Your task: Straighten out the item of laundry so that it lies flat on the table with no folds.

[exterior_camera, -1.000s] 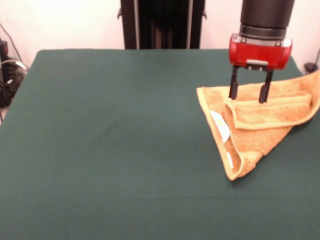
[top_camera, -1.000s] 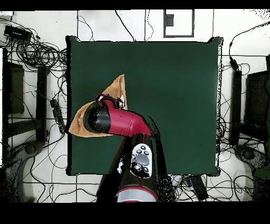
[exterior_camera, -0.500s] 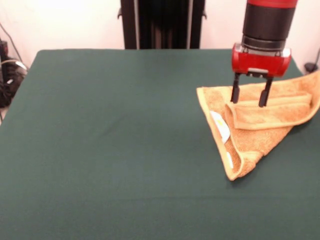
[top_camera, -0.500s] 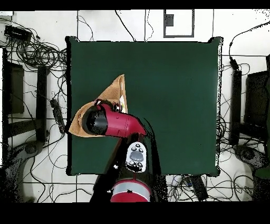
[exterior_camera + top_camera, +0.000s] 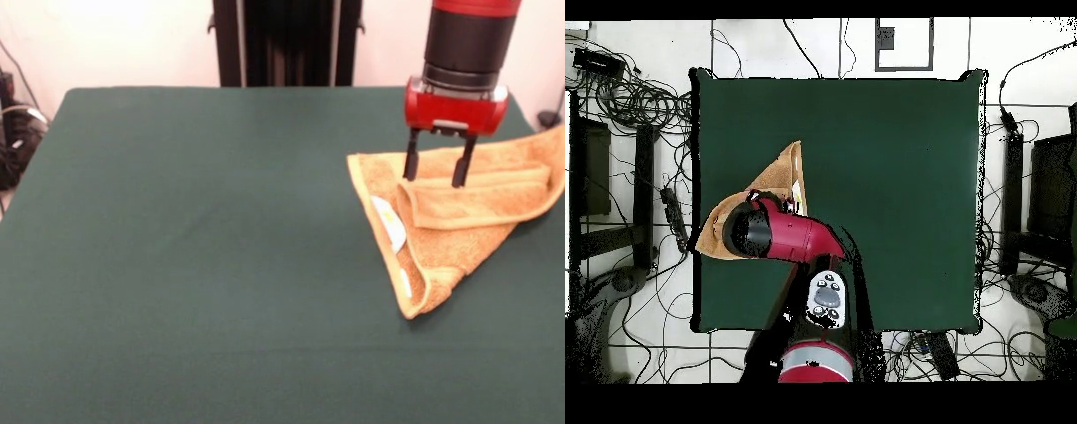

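Front view: a low, close camera looks across the dark green cloth-topped table (image 5: pixel 194 265). Overhead view: a high camera looks straight down on the whole table (image 5: pixel 885 180) and surrounding floor. Both share the tabletop.

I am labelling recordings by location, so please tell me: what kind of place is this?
Probably a robotics lab: a red arm's gripper over a towel on a green table, with cables across the floor.

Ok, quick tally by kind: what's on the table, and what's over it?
Towels: 1, orange-tan towel, folded, by the table edge.
White tags: 1, white tag on the towel.
Grippers: 1, gripper, open, over the towel.
Total: 3
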You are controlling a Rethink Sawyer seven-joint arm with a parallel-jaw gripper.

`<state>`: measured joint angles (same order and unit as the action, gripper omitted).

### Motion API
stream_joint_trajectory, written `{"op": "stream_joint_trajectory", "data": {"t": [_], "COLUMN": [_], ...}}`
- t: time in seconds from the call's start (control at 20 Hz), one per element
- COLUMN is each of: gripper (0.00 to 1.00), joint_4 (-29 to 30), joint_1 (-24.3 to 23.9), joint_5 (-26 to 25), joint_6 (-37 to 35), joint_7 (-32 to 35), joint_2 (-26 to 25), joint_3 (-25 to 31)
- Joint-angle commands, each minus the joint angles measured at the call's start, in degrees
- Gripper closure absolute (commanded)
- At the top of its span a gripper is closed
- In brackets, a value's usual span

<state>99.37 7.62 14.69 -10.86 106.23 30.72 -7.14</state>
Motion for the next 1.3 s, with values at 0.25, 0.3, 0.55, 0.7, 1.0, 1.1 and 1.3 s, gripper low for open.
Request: {"op": "stream_joint_trajectory", "data": {"t": [0.25, 0.3, 0.55, 0.7, 1.0, 1.1, 1.3], "gripper": [0.00, 0.00, 0.00, 0.00, 0.00, 0.00, 0.00], "joint_4": [12.54, 12.69, 13.85, 14.78, 15.18, 15.04, 14.74], "joint_1": [-3.77, -3.93, -3.73, -4.09, -6.44, -6.57, -5.39], "joint_5": [-2.27, -2.26, -1.94, -1.79, -2.26, -2.21, -1.12], "joint_6": [1.73, 2.66, 6.05, 8.15, 11.17, 11.73, 13.35], "joint_7": [9.10, 9.30, 10.63, 11.29, 10.79, 10.94, 12.63], "joint_2": [4.62, 4.21, 3.02, 2.45, 0.63, 0.04, -1.57], "joint_3": [4.51, 4.91, 5.98, 6.88, 8.88, 9.16, 9.01]}}
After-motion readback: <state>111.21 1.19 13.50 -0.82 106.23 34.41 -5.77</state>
